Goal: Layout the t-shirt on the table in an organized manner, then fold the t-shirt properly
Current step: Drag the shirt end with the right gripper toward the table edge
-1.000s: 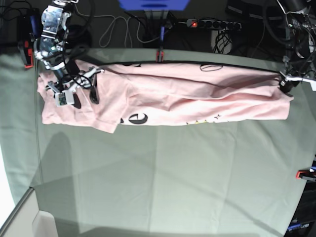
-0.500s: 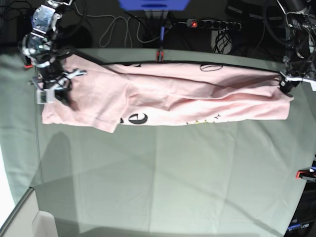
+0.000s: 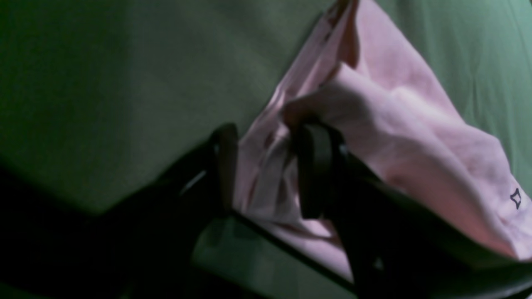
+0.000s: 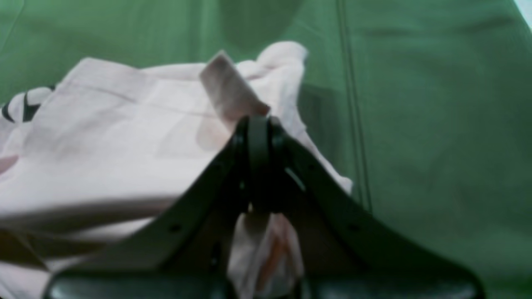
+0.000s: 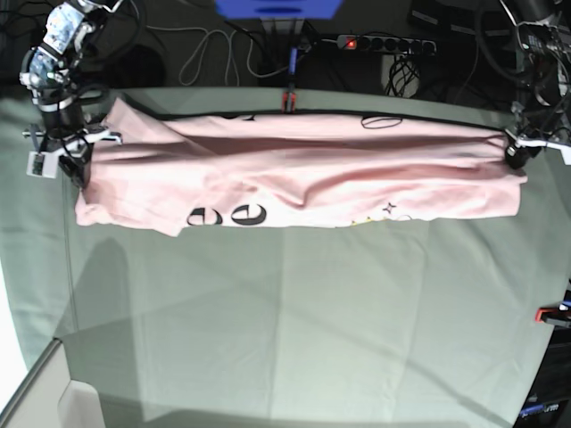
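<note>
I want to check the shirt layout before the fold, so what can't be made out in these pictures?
- Base view: most of the t-shirt's black lettering is hidden inside its own folds; only a few letters show.
- Left wrist view: dark and blurred; the left tool covers the fabric between its fingers.
- Right wrist view: the right tool hides the gripped edge.
- Base view: the table's near corners are cut off.

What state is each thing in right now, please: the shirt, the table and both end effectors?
t-shirt: stretched long between both arms, bunched, some lettering showing.
table: covered with creased green cloth.
left end effector: part open around the t-shirt's edge.
right end effector: shut on the t-shirt's corner.
</note>
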Controlling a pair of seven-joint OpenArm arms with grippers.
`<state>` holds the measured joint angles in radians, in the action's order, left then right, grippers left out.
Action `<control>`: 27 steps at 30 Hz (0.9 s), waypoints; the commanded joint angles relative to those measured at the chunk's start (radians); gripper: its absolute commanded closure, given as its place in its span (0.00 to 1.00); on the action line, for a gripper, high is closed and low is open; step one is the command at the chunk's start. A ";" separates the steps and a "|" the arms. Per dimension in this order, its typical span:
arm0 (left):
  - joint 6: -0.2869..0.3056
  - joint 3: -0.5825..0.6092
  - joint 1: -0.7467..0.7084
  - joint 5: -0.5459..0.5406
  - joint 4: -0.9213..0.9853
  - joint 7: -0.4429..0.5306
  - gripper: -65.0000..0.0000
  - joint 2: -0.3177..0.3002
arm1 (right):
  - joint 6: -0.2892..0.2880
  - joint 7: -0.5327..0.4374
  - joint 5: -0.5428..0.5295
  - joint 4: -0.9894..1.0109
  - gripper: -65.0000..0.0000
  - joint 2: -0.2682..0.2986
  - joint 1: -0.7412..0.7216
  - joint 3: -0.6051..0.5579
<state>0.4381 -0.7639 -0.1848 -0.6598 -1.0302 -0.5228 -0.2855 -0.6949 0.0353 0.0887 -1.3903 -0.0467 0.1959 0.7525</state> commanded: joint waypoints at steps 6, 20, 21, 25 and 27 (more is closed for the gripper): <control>-0.012 -0.003 0.000 0.010 -0.006 -0.012 0.63 -0.016 | -0.003 -0.027 -0.022 -0.007 1.00 0.003 -0.002 -0.006; -0.015 -0.003 -0.002 0.010 -0.006 -0.012 0.49 -0.016 | -0.003 -0.027 0.032 -0.028 0.70 -0.005 0.010 0.015; -0.014 -0.003 -0.002 0.010 -0.008 -0.012 0.44 -0.016 | -0.003 -0.027 0.030 -0.044 0.66 -0.020 0.014 0.042; -0.014 -0.004 -0.003 0.010 -0.009 -0.012 0.42 -0.016 | -0.003 -0.030 0.030 -0.122 0.57 -0.098 0.020 0.134; -0.014 -0.007 0.000 0.010 -0.009 -0.012 0.42 -0.014 | -0.003 -0.027 0.030 -0.149 0.57 -0.110 0.032 0.141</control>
<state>0.4389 -0.7654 -0.1833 -0.6640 -1.0340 -0.5198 -0.2852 -0.6922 0.0341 0.1352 -1.5204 -0.1696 0.2321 0.8917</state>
